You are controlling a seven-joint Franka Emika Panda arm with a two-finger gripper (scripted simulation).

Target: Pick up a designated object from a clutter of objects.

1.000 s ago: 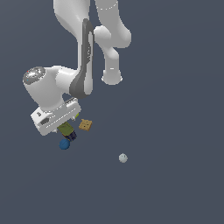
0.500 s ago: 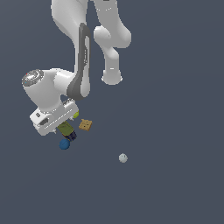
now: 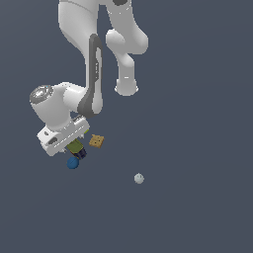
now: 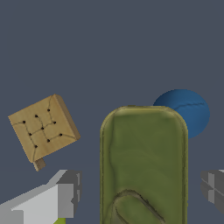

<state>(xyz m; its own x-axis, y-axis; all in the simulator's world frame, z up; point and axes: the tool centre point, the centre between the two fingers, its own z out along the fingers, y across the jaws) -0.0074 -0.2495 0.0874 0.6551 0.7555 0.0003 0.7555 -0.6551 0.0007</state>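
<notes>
The designated object, a can with an olive-green top [image 4: 143,162], lies between my gripper's fingers in the wrist view. A grey finger [image 4: 66,192] stands on one side and the other finger [image 4: 213,188] on the opposite side, each with a gap to the can. My gripper [image 4: 140,192] is open. In the exterior view the white hand and gripper [image 3: 73,143] hang right over the can [image 3: 79,149], covering part of it. Among the clutter of objects, a blue ball [image 4: 187,111] [image 3: 73,162] touches the can's end. A tan square tile [image 4: 43,127] [image 3: 97,141] lies just beside it.
A pale grey ball [image 3: 139,178] sits alone toward the exterior view's right, well away from the hand. The arm's white base and links [image 3: 126,49] rise behind the clutter. The floor is plain dark grey.
The hand has sunk slightly toward the can. The objects have not moved.
</notes>
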